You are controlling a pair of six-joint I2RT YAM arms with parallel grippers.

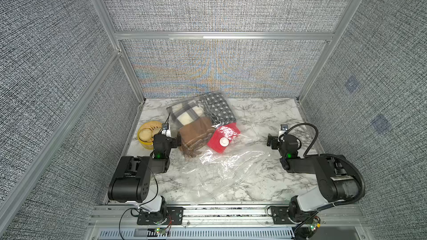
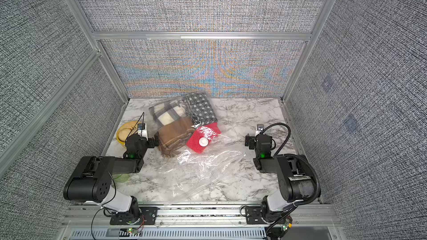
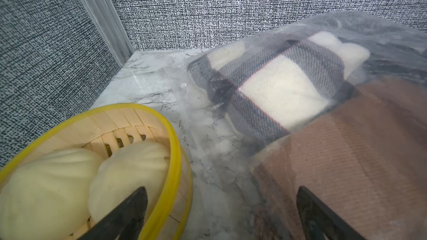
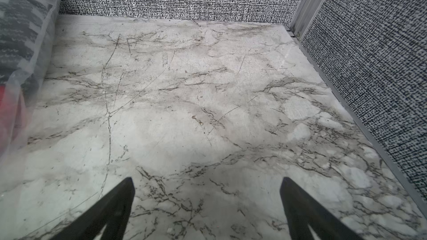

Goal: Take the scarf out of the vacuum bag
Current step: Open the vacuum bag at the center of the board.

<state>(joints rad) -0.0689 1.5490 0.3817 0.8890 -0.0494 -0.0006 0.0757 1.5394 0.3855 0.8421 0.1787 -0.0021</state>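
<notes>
both top views show the vacuum bag [image 1: 221,174] lying slantwise on the tabletop [image 1: 265,116]. its far half is stuffed with folded scarves [image 1: 187,111], among them a fringed brown scarf [image 1: 196,132] and a red one under the white valve cap [image 1: 223,141]. its near half is flat and empty. nothing is out, so this looks like the very start. left claw [image 3: 221,188] is spread wide, holding nothing, just beside the brown scarf, with a yellow steamer basket [image 1: 139,132] on its other side. right claw [image 4: 206,178] gapes too, empty, over bare tabletop. next, i judge, one claw pins the plastic while the other reaches into the bag's mouth. whether the zip is sealed i cannot tell.
</notes>
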